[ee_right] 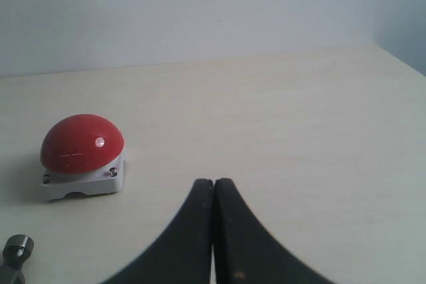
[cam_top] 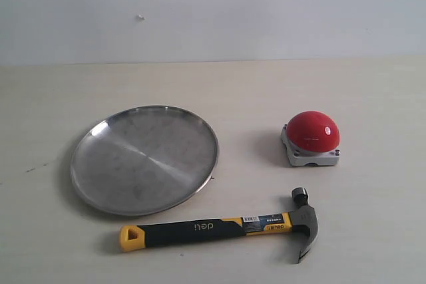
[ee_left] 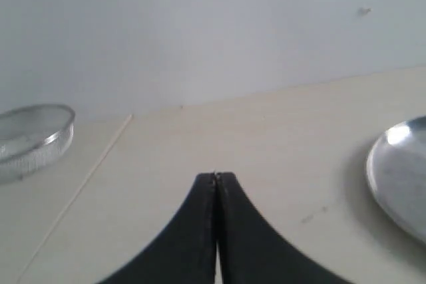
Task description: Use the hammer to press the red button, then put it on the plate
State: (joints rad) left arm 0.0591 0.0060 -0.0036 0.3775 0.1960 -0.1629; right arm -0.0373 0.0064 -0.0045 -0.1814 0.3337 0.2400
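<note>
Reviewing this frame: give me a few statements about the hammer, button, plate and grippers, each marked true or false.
1. The hammer lies flat on the table, with no gripper on it. True.
2. Its steel head is at the end nearer the plate. False: the head is on the side of the red button, and the yellow handle end lies near the plate.
3. The red button sits on the plate. False: it stands on the table, apart from the plate.
4. The left gripper and the right gripper are both shut on nothing. True.
</note>
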